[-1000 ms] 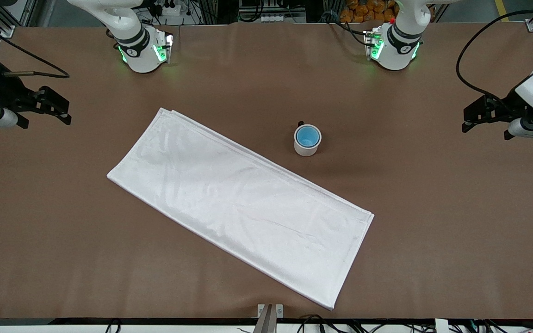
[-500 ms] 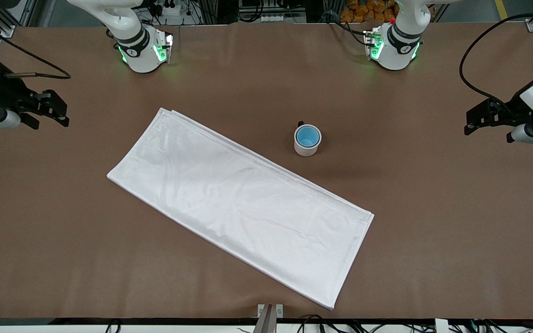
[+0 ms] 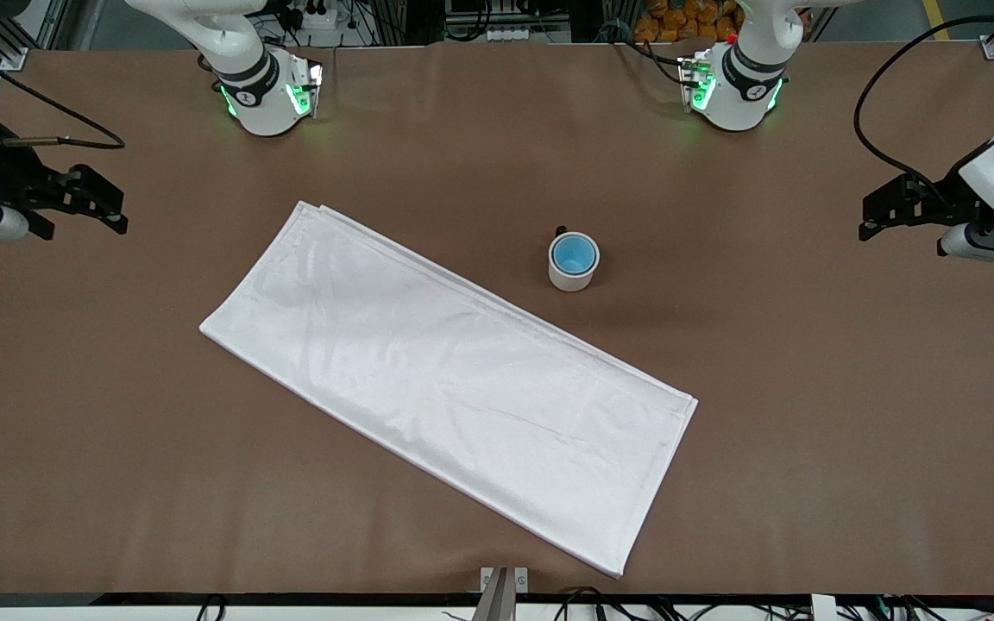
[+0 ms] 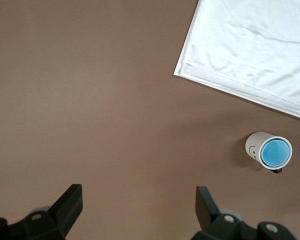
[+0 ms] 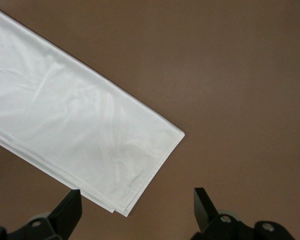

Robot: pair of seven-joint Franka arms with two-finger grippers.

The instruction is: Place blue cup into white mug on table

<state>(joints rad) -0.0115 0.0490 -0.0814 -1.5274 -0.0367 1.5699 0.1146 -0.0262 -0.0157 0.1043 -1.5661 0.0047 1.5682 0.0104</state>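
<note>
The blue cup sits inside the white mug, which stands upright on the brown table near its middle; the mug's black handle points toward the robots' bases. Both also show in the left wrist view, the cup within the mug. My left gripper is open and empty, up over the table's edge at the left arm's end. My right gripper is open and empty, up over the right arm's end.
A large white cloth lies flat and slantwise across the table's middle, beside the mug and nearer to the front camera. Its corners show in the left wrist view and the right wrist view. Cables hang by both arms.
Both grippers have shifted slightly at the table's ends, staying open. The mug with the cup in it and the cloth have not moved.
</note>
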